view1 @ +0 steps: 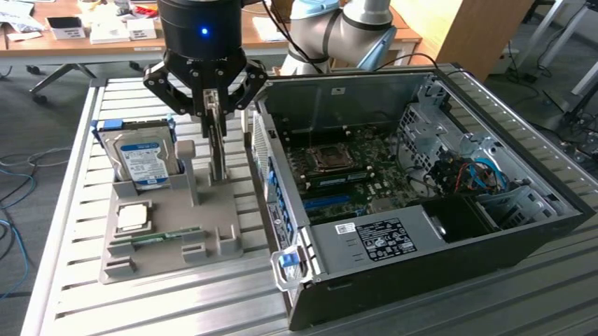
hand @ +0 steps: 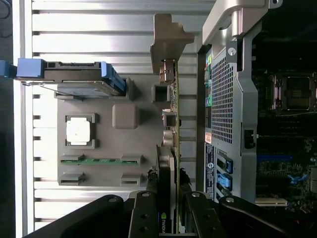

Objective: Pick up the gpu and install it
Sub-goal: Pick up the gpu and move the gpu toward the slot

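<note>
The gpu [view1: 217, 150] stands upright on edge at the back of the grey holder tray [view1: 220, 210], between the hard drive and the open computer case. My gripper [view1: 207, 112] hangs straight above the card, and its fingers press against the card's two faces near the top edge. In the wrist view the gpu [hand: 173, 99] is edge-on, a thin green line with its silver bracket [hand: 168, 29] at the far end. There my gripper [hand: 168, 191] is shut on the card's near end.
The tray also holds a blue-labelled hard drive [view1: 140, 157], a CPU [view1: 134, 215] and a memory stick [view1: 164, 234]. The open computer case [view1: 523, 175] lies on the exterior view's right, its motherboard [view1: 346, 175] facing up. Everything rests on a slatted metal table [view1: 66, 231].
</note>
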You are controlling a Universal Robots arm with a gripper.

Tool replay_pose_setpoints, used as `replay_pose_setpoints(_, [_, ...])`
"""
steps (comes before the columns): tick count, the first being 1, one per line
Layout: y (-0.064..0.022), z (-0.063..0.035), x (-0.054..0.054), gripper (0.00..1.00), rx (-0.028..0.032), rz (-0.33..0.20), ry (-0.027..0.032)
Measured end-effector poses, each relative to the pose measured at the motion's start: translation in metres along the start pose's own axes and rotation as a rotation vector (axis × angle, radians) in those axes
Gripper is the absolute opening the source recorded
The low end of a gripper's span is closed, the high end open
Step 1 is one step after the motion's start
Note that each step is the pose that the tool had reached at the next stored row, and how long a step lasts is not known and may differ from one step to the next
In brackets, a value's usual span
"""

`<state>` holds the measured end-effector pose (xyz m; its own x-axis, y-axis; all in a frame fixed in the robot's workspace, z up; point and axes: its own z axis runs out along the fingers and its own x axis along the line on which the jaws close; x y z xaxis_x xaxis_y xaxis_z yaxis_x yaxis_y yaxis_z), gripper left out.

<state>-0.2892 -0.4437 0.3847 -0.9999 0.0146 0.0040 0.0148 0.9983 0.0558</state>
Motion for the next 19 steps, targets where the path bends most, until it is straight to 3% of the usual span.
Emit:
replay_pose_setpoints(6, [0.0001, -0.0022, 0.000, 0.27, 0.0002, 0.000, 0.0002])
replay_pose_setpoints(19, [0.0011, -0.0200, 0.000, 0.27, 0.0000, 0.000, 0.0000])
